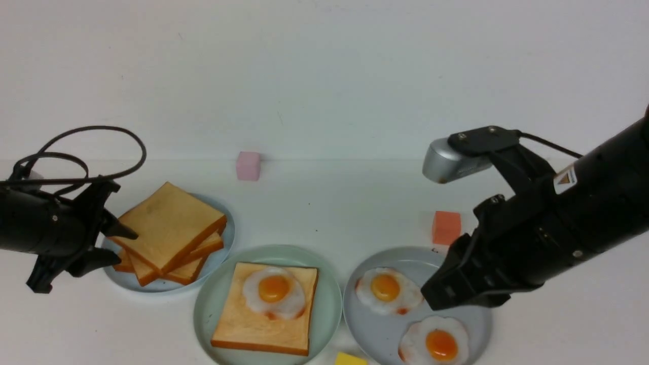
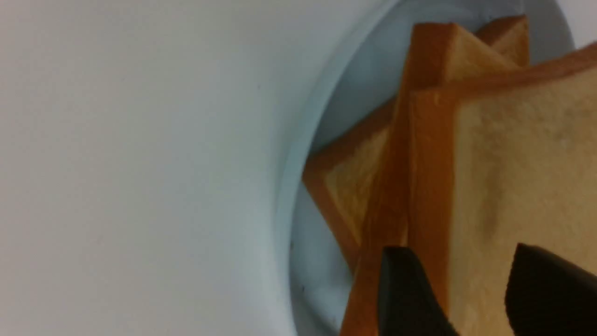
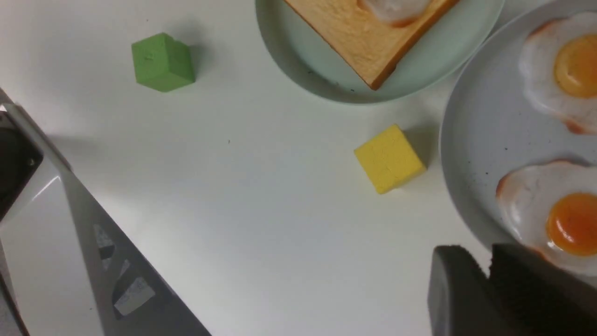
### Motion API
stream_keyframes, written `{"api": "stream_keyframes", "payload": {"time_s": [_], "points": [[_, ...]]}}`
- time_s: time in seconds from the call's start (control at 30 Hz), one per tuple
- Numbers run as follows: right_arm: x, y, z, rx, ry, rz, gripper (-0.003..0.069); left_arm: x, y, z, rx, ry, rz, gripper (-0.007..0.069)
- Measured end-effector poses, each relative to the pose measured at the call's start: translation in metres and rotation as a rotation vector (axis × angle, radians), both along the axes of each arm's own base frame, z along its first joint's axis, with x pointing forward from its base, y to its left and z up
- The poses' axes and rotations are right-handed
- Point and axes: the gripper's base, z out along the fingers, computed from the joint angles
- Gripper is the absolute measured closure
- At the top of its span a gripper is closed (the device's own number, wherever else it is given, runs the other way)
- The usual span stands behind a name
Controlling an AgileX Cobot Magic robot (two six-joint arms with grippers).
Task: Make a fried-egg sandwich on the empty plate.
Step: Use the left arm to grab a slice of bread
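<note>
Nearest me, a yellow cube point(image 1: 351, 359) is cut off by the frame edge. The mint-green plate point(image 1: 328, 304) holds the fried-egg sandwich point(image 1: 253, 324) unfinished: one toast slice with one egg on top, uncovered. My right tool point(image 1: 431, 299) hangs over the egg plate point(image 1: 367, 332) and hides part of its rim. Its jaws look narrow, but I cannot tell whether they meet. My left tool point(image 1: 109, 246) stands parted around the top slice's edge on the toast pile point(image 1: 170, 228).
</note>
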Motion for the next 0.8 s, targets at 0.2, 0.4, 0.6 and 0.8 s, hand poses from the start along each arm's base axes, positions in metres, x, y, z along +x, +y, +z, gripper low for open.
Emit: {"api": "stream_keyframes", "payload": {"time_s": [0.2, 0.4, 0.6, 0.8], "points": [[-0.001, 0.0, -0.001, -0.005, 0.012, 0.007, 0.0464, 0.006, -0.001, -0.005, -0.006, -0.053, -0.026, 0.0341], [-0.004, -0.001, -0.002, -0.016, 0.04, 0.025, 0.044, 0.008, 0.0, -0.011, 0.02, -0.06, -0.047, 0.0382], [-0.005, -0.001, -0.002, -0.019, 0.049, 0.03, 0.0431, 0.011, 0.0, -0.02, 0.019, -0.043, -0.065, 0.0448], [-0.006, -0.001, -0.002, -0.022, 0.056, 0.034, 0.0421, 0.011, -0.001, -0.017, 0.05, -0.067, -0.116, 0.0605]]}}
